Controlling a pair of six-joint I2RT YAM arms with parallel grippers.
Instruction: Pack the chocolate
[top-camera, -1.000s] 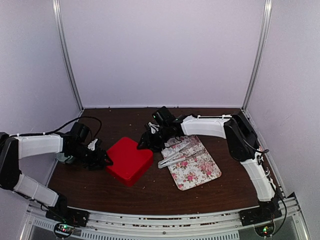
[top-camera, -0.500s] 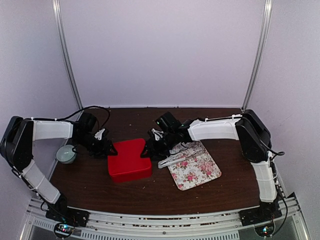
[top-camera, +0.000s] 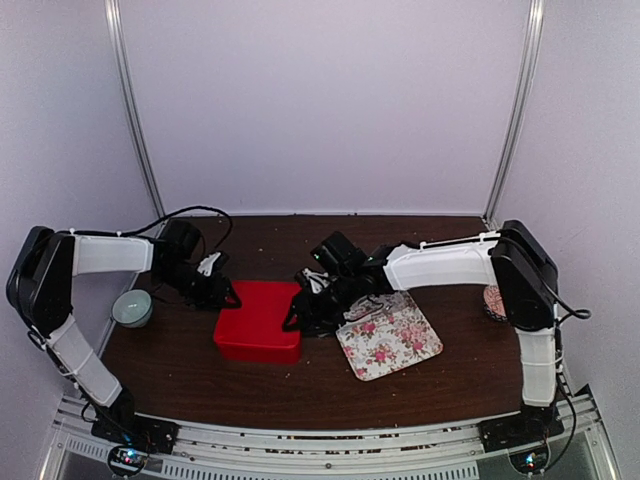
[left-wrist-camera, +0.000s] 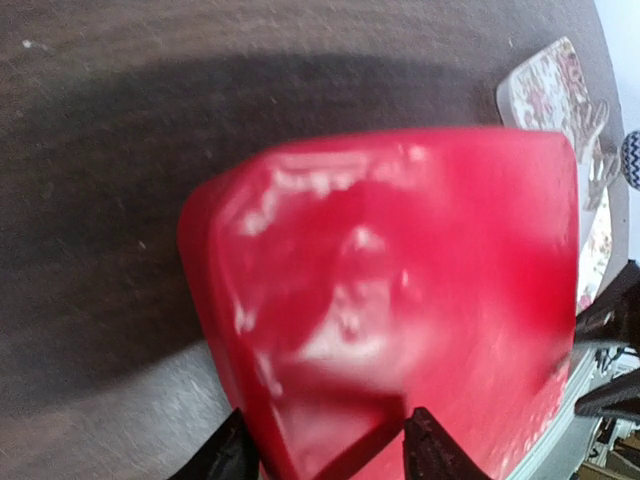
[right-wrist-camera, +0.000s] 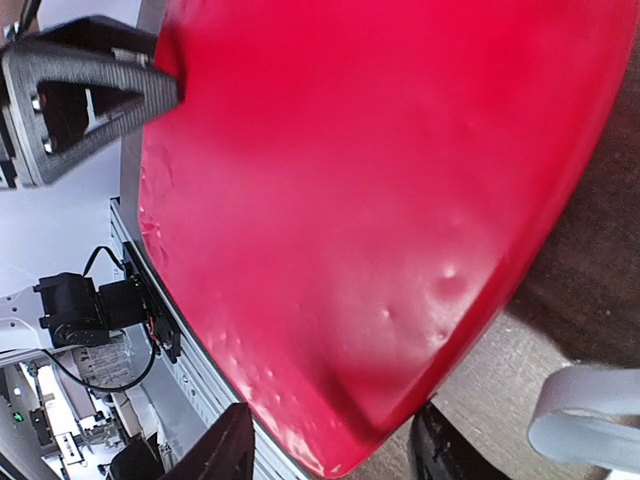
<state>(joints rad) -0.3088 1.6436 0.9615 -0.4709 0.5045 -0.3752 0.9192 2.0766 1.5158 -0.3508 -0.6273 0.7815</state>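
Note:
No chocolate shows in any view. A red lidded box (top-camera: 258, 322) lies flat on the dark table. My left gripper (top-camera: 228, 297) sits at its far left corner; in the left wrist view that corner of the box (left-wrist-camera: 400, 280) lies between the fingers of the left gripper (left-wrist-camera: 330, 455), which touch it on both sides. My right gripper (top-camera: 298, 315) is at the box's right edge. In the right wrist view a rounded corner of the box (right-wrist-camera: 380, 200) fills the gap of the right gripper (right-wrist-camera: 335, 450), both fingers against it.
A rose-printed tray (top-camera: 390, 340) lies just right of the box, with white tongs (left-wrist-camera: 600, 130) on its far end. A pale bowl (top-camera: 132, 307) stands at the left edge. A blue-patterned dish (top-camera: 492, 300) sits at the far right.
The red box has turned from a diamond to square with the table edge. The left gripper shifted slightly to the box's far corner. The right gripper came nearer, covering the tongs.

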